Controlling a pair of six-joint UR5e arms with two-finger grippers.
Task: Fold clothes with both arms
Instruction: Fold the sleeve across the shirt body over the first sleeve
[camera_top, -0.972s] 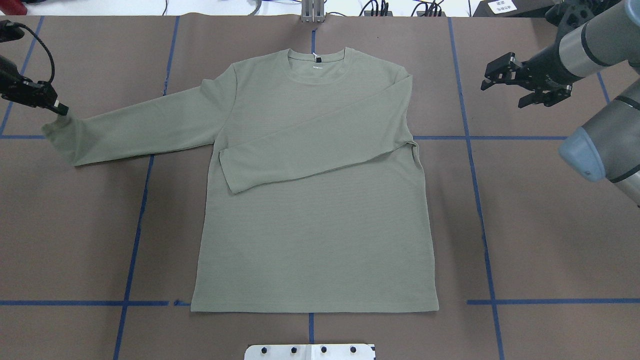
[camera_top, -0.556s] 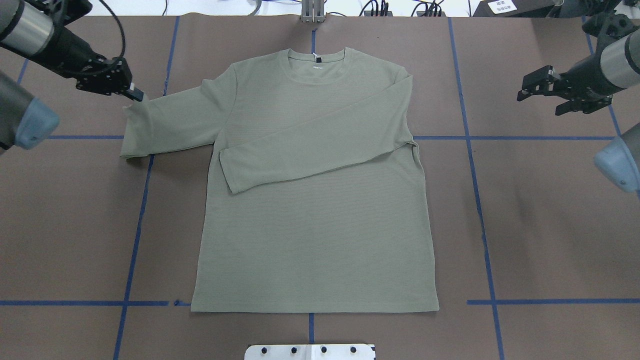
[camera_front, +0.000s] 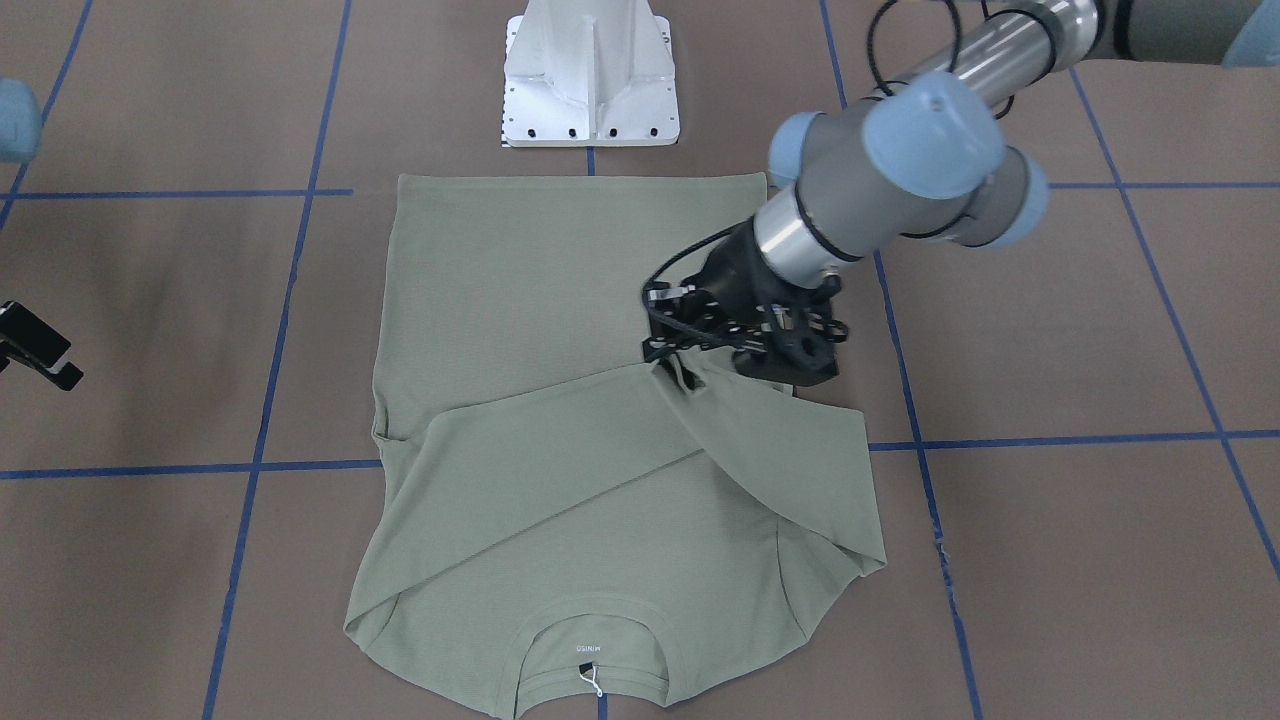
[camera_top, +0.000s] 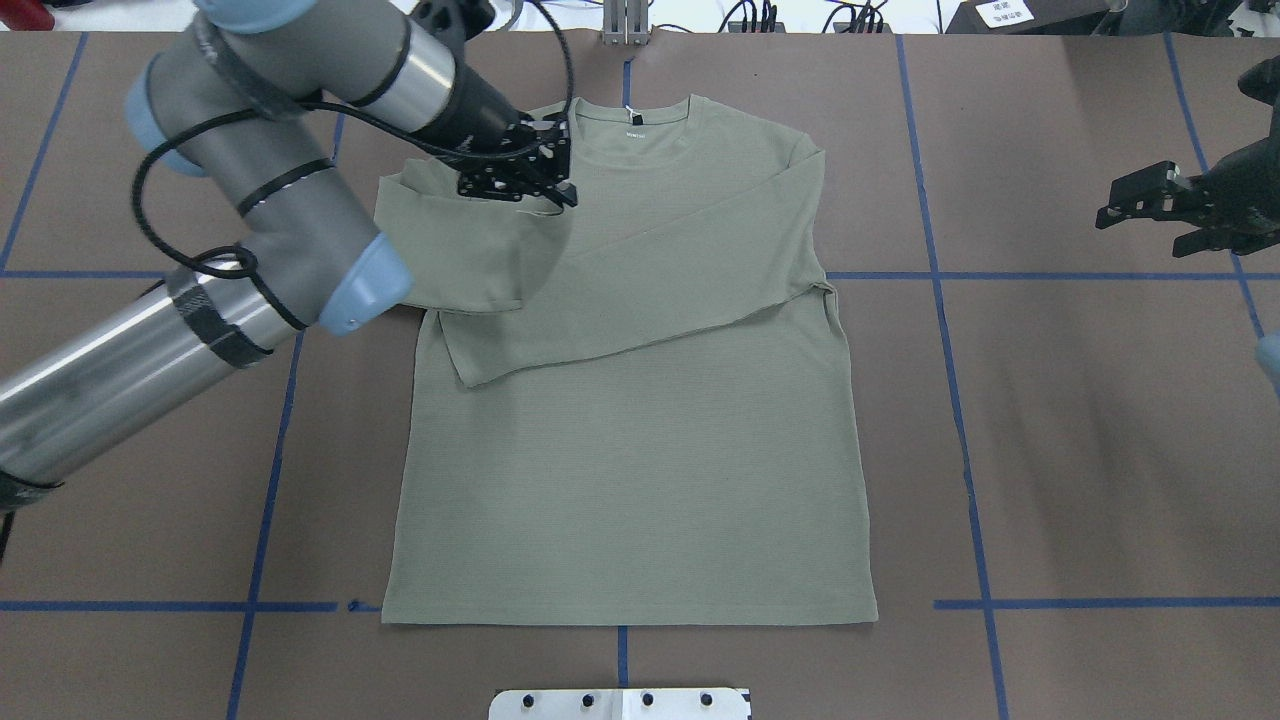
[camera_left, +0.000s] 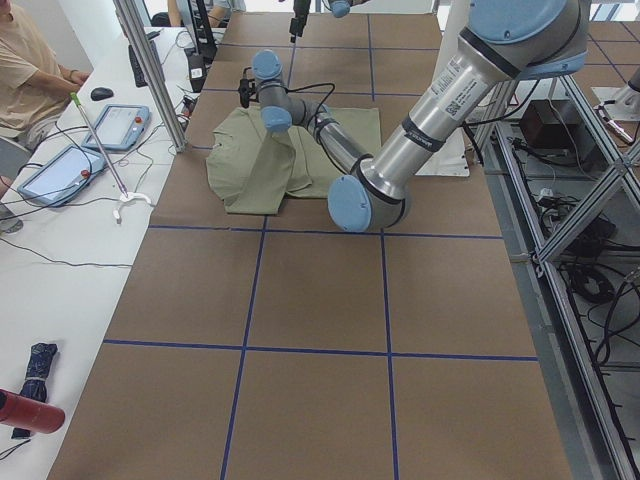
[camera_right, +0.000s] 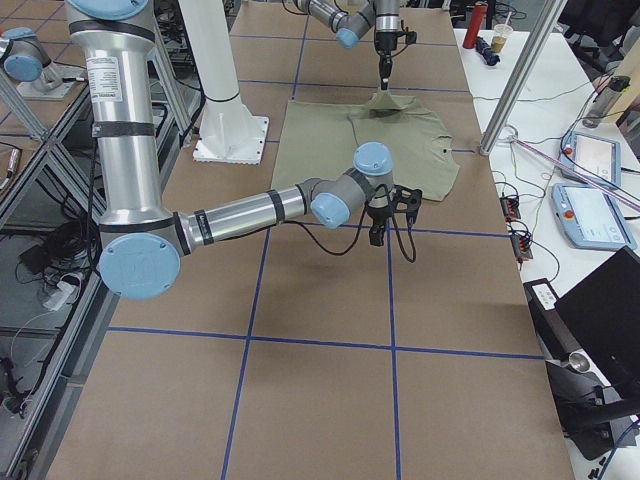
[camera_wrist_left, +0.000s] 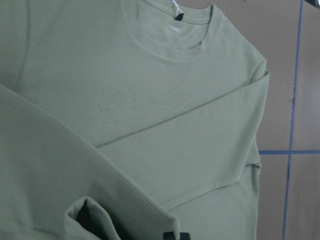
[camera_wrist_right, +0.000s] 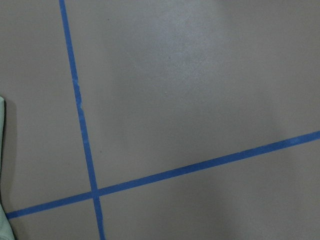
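The shirt (camera_top: 640, 450) lies flat, front up, in the middle of the bench (camera_top: 1050, 450), its collar (camera_top: 633, 115) at the far side and its hem (camera_top: 630, 618) near. The right-hand sleeve (camera_top: 640, 290) is already laid slantwise across the chest. The left end effector (camera_top: 560, 195) is clamped on the cuff (camera_wrist_left: 92, 220) of the left-hand sleeve (camera_top: 450, 240), holding it raised over the far left of the chest while the sleeve sags in a loose fold below. The right end effector (camera_top: 1142, 222) hangs empty with jaws spread, well apart to the right. I judge the knit light, limp and somewhat stretchy: it will drape rather than hold shape. The best holds look like the seamed edges (cuff, shoulder, hem corners), pinching both layers so neither slips
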